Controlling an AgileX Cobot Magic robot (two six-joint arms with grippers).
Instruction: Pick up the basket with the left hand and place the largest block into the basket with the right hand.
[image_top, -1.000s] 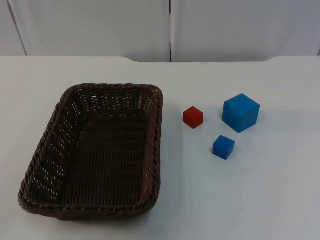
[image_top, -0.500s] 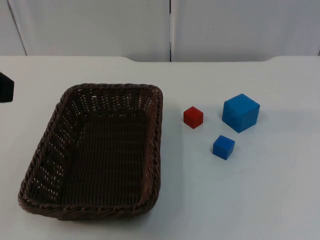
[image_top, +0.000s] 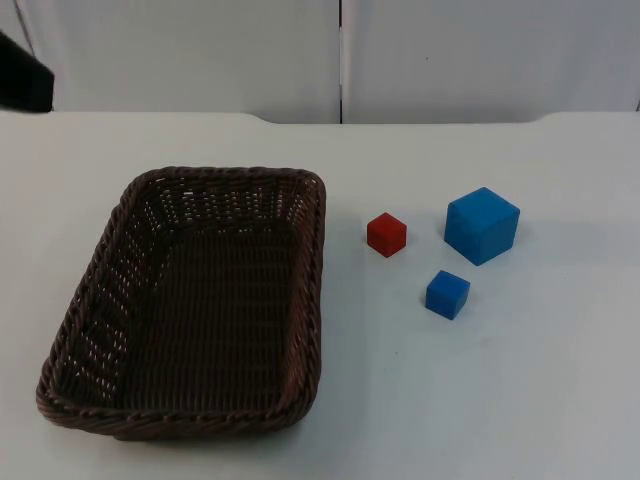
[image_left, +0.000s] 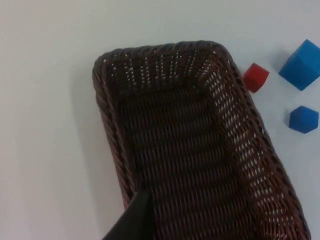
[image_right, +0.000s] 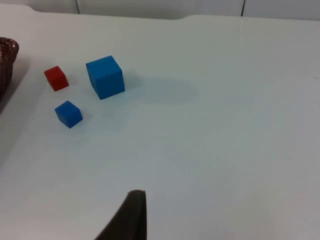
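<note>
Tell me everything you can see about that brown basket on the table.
The basket is a dark brown, rectangular tray woven from what looks like wicker, with a braided rim, rounded corners and see-through gaps in its low, outward-sloping walls. It sits flat on the white table, upright and with nothing inside. Nothing grips it; three blocks lie apart from it on one side.

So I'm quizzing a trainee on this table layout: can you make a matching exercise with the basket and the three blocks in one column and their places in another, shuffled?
Things:
1. basket
2. red block
3. large blue block
4. small blue block

Places, as seen in the top view:
A. farthest to the picture's right
B. nearest the picture's lower edge among the blocks
C. on the picture's left half of the table
D. block closest to the basket

Pairs: 1-C, 2-D, 3-A, 4-B
</note>
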